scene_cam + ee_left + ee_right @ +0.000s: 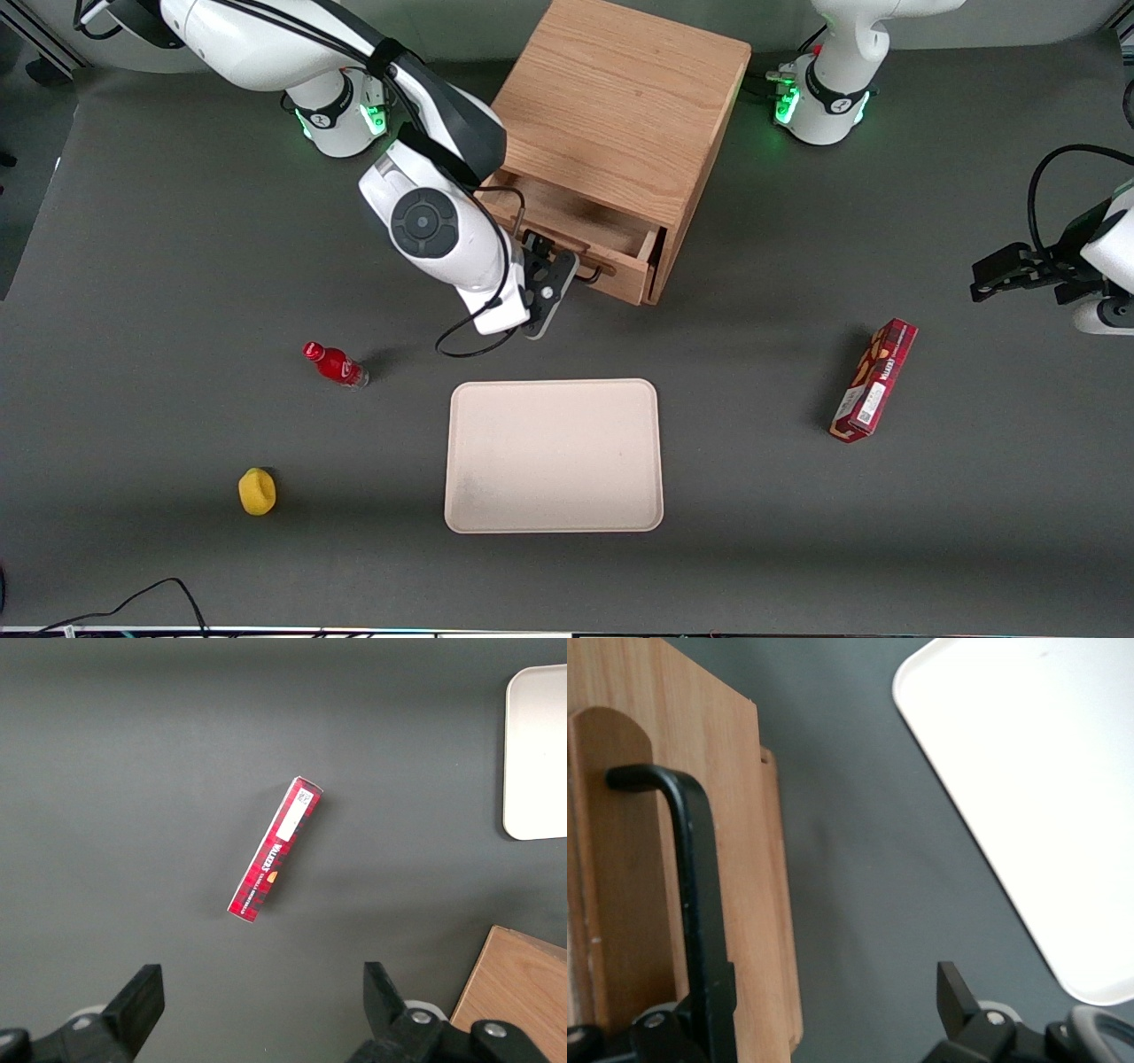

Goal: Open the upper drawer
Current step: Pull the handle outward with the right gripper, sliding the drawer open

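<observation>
Dark grey matte tabletop [177, 266], lit from overhead, wooden two-drawer cabinet [620, 115] standing at the end farthest from the front cam.

Upper wooden drawer [576, 232] of the cabinet is already pulled partway out, inside visible and looks empty. Its black metal bar handle [592, 272] sits on the drawer front, facing the tray.

Right arm's black two-finger gripper [556, 270] is right at that handle. Wrist cam shows one finger [700, 1028] up against the handle bar [687, 886], the other finger [957, 997] standing well apart over bare table, so fingers are spread, nothing clamped. Can't tell if the near finger is hooked inside the bar or just touching it.

Key relation: the handle's long axis runs along the drawer front, and the drawer slides out perpendicular to that, toward the front cam / tray. Gripper is already on the pull side, so my read is more straight pull along the slide axis if fuller opening is wanted. Any sideways component risks the finger slipping off the bar.

Count:
- 1 cabinet, 1 drawer open
- 1 beige rectangular plastic tray [554, 456]
- 1 small red bottle [337, 364], lying down
- 1 yellow lumpy soft-looking object [257, 491]
- 1 red tartan cardboard snack box [873, 380], toward parked arm's end
</observation>
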